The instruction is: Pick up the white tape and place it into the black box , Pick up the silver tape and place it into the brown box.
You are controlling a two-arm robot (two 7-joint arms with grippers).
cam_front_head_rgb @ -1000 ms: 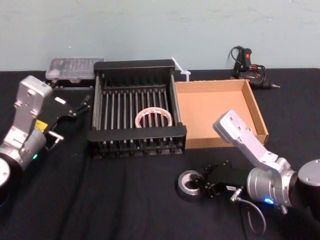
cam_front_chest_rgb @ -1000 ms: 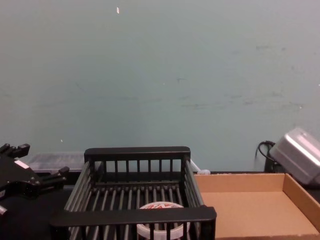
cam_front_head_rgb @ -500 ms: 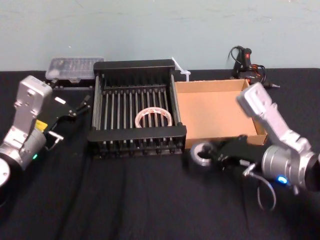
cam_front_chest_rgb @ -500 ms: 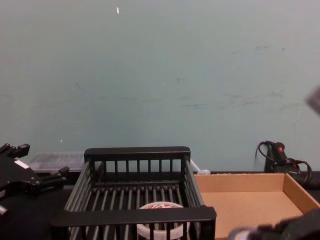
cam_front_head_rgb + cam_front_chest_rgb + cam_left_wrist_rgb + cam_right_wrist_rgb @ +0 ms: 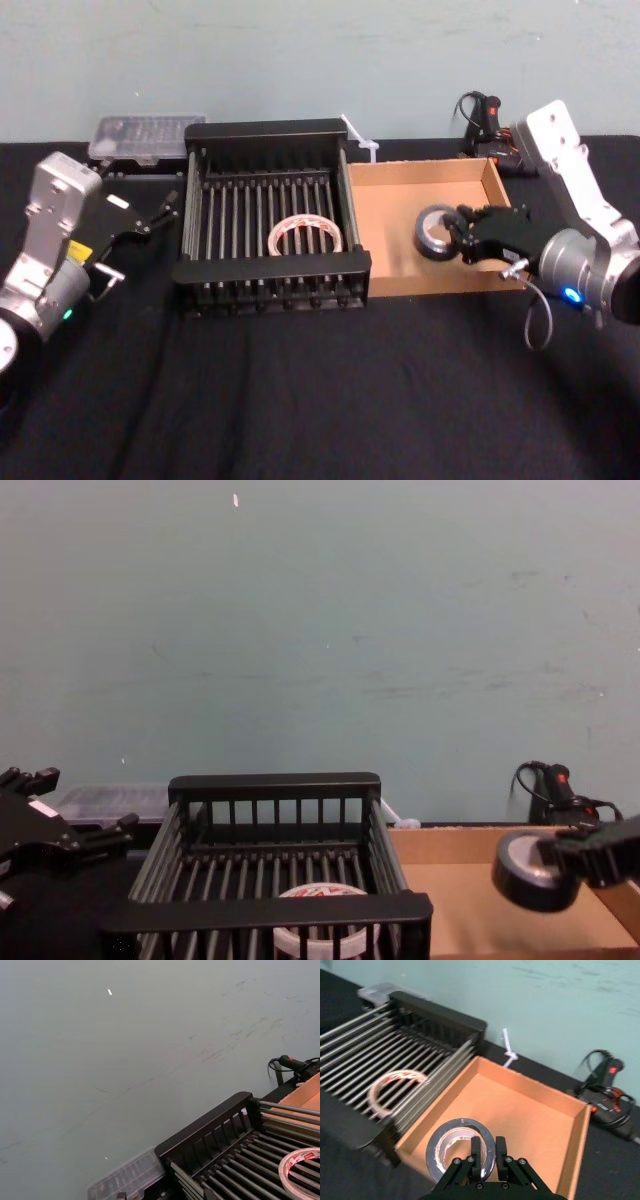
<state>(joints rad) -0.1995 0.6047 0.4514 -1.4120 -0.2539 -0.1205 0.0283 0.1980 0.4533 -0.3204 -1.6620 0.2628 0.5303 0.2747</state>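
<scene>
Since the black box [image 5: 270,130] sits in the middle of the table [image 5: 300,400], I'll place everything from it. Behind its left corner lies a clear plastic case [image 5: 145,135]. Just left of the box the left gripper [image 5: 165,212] hangs over the table, pointing at the box's left wall. Its fingers are spread apart with nothing between them. From the chest view it [image 5: 85,800] stands level with the box's rim [image 5: 275,785].

Inside the box the white tape [image 5: 306,235] lies flat on the bars, towards the front wall and a little right of the middle. The red print on its core shows in the left wrist view [image 5: 302,1172].

Touching the box's right wall is the brown box [image 5: 420,170]. Over the inside of it, on the half away from the black box, the right gripper [image 5: 462,238] holds the silver tape [image 5: 437,232]. Its fingers are clamped on the roll's wall, one inside the hole and one outside, as the right wrist view shows [image 5: 487,1152]. The roll [image 5: 525,870] is tilted and lifted over the cardboard floor [image 5: 450,895].

Further right and behind, past the brown box's far corner, a black glue gun [image 5: 485,120] lies on the table.
</scene>
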